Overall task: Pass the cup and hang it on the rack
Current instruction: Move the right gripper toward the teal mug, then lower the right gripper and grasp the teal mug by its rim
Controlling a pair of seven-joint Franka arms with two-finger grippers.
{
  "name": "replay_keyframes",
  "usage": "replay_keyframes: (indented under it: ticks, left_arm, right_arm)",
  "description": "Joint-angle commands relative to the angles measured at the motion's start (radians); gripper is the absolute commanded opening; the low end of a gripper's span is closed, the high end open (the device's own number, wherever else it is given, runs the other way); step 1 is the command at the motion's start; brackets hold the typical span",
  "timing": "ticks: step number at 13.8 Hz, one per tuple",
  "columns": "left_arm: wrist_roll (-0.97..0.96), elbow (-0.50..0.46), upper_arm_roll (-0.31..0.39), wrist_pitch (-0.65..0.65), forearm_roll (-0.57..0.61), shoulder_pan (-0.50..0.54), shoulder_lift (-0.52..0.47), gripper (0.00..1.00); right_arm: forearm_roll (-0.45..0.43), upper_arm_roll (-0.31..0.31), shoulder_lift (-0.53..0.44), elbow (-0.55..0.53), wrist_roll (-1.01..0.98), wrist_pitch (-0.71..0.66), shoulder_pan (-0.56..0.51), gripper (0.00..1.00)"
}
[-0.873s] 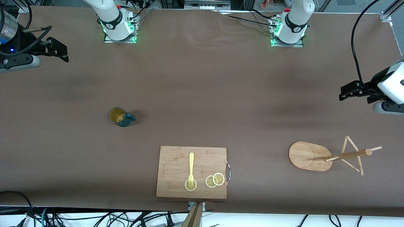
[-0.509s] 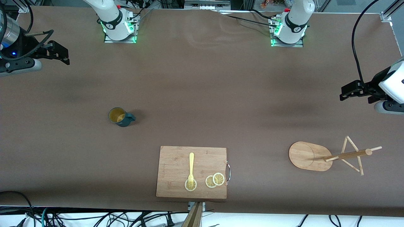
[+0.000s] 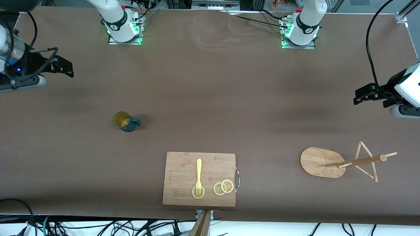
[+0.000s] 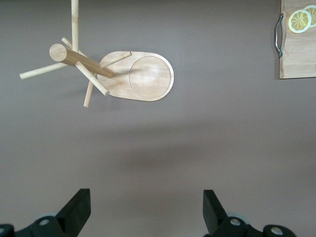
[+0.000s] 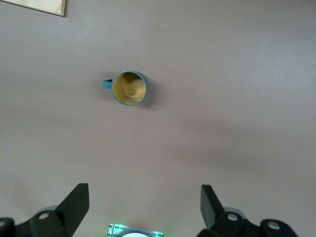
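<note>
Very start, nothing grasped: cup (image 3: pixel 125 121) upright on table (image 3: pixel 210 91) toward right arm's end, well apart from rack (image 3: pixel 341 162); right gripper (image 5: pixel 143 207) high, jaws wide, empty; left gripper (image 4: pixel 145 210) waiting, wide, empty; next: descent onto cup.

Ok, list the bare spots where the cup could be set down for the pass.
Widest free patch: mid-table, between the cup and the rack, farther from the camera than the cutting board. Crowded only on the board: fork, lemon slices. Left gripper and right gripper hang open at the table ends.
</note>
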Motion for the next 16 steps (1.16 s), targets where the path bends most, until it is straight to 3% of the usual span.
replay_keyframes:
  ticks: [1, 3, 10, 16]
  left_arm:
    - [0.007, 0.048, 0.000, -0.011, 0.025, -0.006, 0.029, 1.00]
    - [0.007, 0.048, 0.002, -0.011, 0.025, -0.006, 0.029, 1.00]
    - [0.007, 0.048, 0.002, -0.009, 0.024, -0.007, 0.029, 1.00]
    - [0.007, 0.048, 0.003, -0.009, 0.024, -0.006, 0.029, 1.00]
  right_arm:
    - [-0.003, 0.015, -0.011, -0.123, -0.021, 0.123, -0.012, 1.00]
    - [0.006, 0.016, 0.036, -0.180, -0.068, 0.235, -0.012, 1.00]
    - [0.075, 0.018, 0.309, -0.177, -0.105, 0.481, -0.012, 0.98]
    - [0.122, 0.022, 0.386, -0.267, -0.122, 0.695, -0.010, 0.95]
